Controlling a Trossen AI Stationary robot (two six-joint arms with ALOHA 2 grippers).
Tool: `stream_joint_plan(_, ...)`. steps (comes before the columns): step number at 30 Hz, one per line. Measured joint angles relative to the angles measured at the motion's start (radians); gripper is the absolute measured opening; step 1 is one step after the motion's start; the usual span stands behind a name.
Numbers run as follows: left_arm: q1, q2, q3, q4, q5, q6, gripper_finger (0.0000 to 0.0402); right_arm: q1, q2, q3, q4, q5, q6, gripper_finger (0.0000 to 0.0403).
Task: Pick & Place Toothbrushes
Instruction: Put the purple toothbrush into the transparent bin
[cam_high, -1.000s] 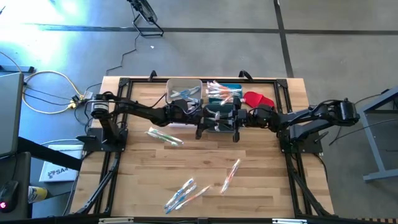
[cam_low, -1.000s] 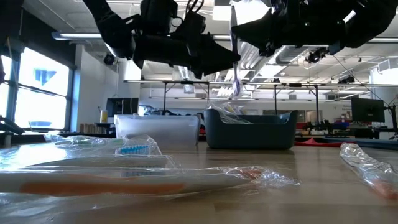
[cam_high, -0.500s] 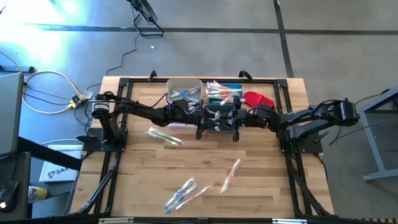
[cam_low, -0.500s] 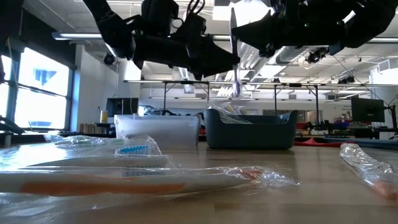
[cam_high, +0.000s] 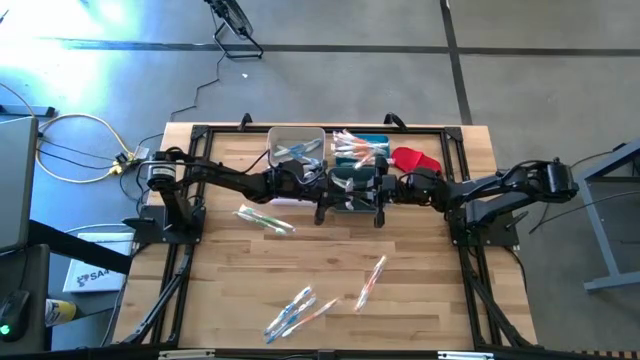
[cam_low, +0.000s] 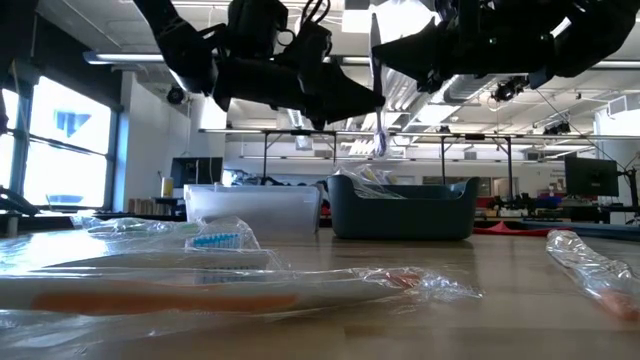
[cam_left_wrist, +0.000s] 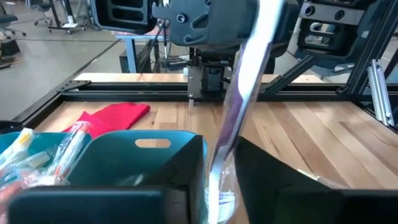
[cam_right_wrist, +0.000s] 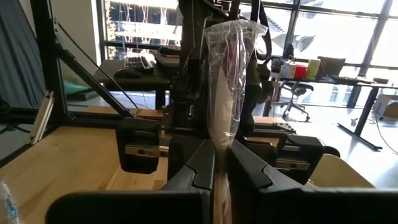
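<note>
A toothbrush (cam_low: 378, 130) in a clear wrapper stands upright in the air between my two grippers, just on the near side of the dark teal bin (cam_high: 377, 139). My right gripper (cam_right_wrist: 221, 163) is shut on it, coming from the table's right. My left gripper (cam_left_wrist: 221, 183) comes from the left, its fingers closed in on the wrapper's lower part. More toothbrushes (cam_left_wrist: 43, 163) lie heaped in the teal bin, a few (cam_high: 298, 150) in the clear bin (cam_high: 272, 140) beside it. My left gripper has the wrapped toothbrush's lower end (cam_left_wrist: 219, 186) between its two fingers, coming level from the table's left, fingers across it. The toothbrush rises slanting above them, clear of table and bin. My right gripper pinches the wrapped toothbrush above its middle (cam_right_wrist: 222, 146) between its two fingers, level from the table's right, across it. The upper part of the toothbrush (cam_right_wrist: 225, 74) stands upright above the fingers.
Loose wrapped toothbrushes lie on the wooden table: one at the left (cam_high: 265, 218), one right of centre (cam_high: 370, 283), a few near the front edge (cam_high: 298, 312). A red cloth-like piece (cam_high: 415, 158) lies right of the teal bin. The black frame (cam_high: 186, 200) borders the table.
My left gripper's fingers have closed in on the toothbrush's lower part. Both arms and the toothbrush have stayed where they were.
</note>
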Motion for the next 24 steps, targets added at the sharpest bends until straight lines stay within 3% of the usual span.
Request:
stream_joint_plan(10,0.000,0.000,0.000,-0.011,0.001,0.004,0.0020,-0.001,0.000,0.000,-0.009,0.004,0.001,0.0015)
stream_joint_plan(24,0.000,0.000,0.000,-0.032,0.000,-0.001,0.0018,0.000,0.000,0.000,-0.026,0.047,0.001,0.0047)
